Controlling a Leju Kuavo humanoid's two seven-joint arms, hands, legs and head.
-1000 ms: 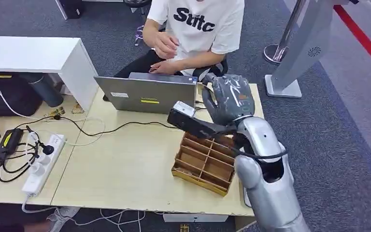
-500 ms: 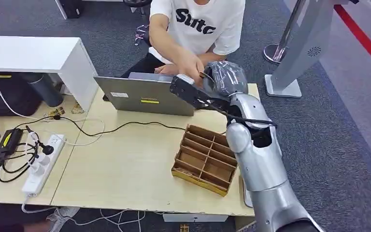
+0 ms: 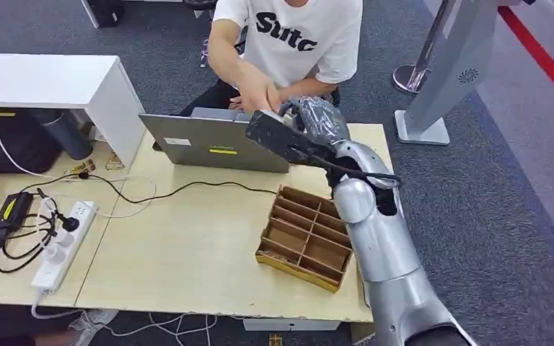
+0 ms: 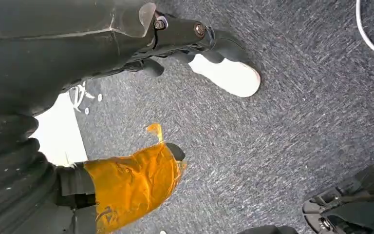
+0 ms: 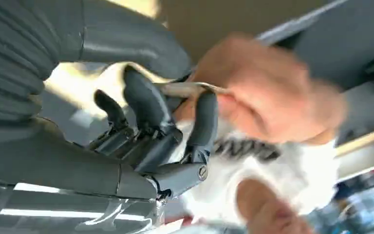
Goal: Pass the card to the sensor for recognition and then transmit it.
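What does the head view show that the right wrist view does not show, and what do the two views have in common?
Only the head view shows the table with the wooden divider box, the laptop and the power strip with its cables.

Only the right wrist view shows the card itself, thin and edge-on, between the robot's fingers, with the person's blurred hand touching it.

Both show the right hand reaching toward the person in the white T-shirt, whose hand meets it above the laptop.
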